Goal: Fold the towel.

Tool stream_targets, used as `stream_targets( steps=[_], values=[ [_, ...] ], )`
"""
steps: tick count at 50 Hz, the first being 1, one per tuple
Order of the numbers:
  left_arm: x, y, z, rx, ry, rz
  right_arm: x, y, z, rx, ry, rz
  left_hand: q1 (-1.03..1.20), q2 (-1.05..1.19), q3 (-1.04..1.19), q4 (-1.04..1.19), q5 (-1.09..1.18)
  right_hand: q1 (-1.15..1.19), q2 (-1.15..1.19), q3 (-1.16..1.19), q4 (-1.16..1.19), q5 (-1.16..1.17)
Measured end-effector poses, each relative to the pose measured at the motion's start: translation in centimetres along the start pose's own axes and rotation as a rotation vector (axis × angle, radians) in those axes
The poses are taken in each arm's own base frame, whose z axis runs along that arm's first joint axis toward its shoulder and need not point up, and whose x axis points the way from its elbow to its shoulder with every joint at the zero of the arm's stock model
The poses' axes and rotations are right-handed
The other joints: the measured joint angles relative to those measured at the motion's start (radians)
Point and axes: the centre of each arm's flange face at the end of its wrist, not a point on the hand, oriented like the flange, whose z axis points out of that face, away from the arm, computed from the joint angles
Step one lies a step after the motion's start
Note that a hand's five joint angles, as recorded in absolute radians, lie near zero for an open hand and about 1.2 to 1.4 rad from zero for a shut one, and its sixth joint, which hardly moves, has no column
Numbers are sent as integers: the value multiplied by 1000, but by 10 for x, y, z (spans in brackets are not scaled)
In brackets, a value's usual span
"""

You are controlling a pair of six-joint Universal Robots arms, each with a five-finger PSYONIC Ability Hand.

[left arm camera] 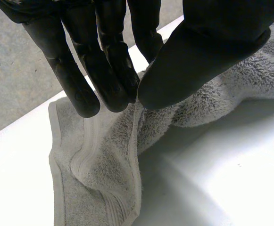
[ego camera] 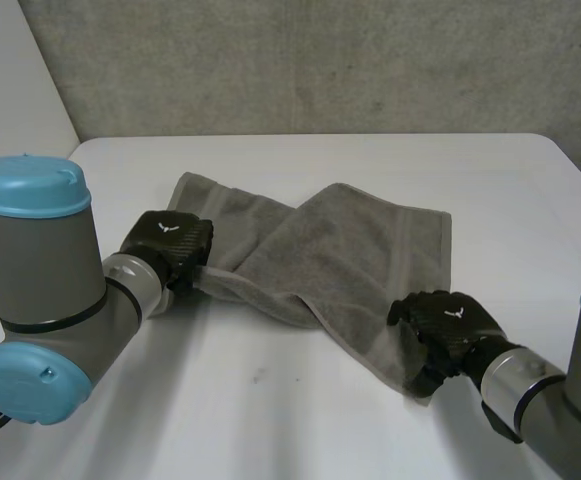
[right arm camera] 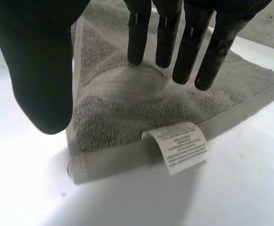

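Observation:
A grey towel [ego camera: 340,250] lies twisted and partly doubled over across the middle of the white table. My left hand [ego camera: 170,240] is at the towel's near left edge. In the left wrist view its fingers [left arm camera: 103,70] and thumb [left arm camera: 198,52] pinch a raised fold of the towel [left arm camera: 103,160] by its hem. My right hand [ego camera: 448,325] sits over the towel's near right corner. In the right wrist view its fingers [right arm camera: 188,42] are straight and the thumb [right arm camera: 37,61] stands apart, above the towel [right arm camera: 127,113] near a white label [right arm camera: 181,147].
The white table [ego camera: 270,400] stretches bare in front of the towel and to its right. A grey wall [ego camera: 320,60] rises just behind the table's far edge.

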Motion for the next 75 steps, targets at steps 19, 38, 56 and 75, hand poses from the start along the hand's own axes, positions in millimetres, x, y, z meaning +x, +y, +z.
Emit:
stream_targets(
  steps=[19, 38, 56, 75],
  values=[
    [0, 1, 0, -5, -1, -3, -4, 24, 15, 16, 41, -26, 0, 0, 0, 0, 0, 194, 230, 223, 224, 212],
    [3, 9, -2, -30, 7, -1, 6, 9, 29, 147, 104, -98, -18, -40, -39, -30, -24, 578, 743, 730, 751, 722],
    [-9, 42, 0, -148, -13, -19, 113, -18, 36, 137, 388, -395, -880, -903, -901, -903, -898, 578, 743, 730, 751, 726],
    [-41, 66, 6, -199, 3, -99, 135, -16, 36, 105, 428, -371, -671, -687, -689, -690, -686, 578, 743, 730, 754, 727]
  ],
)
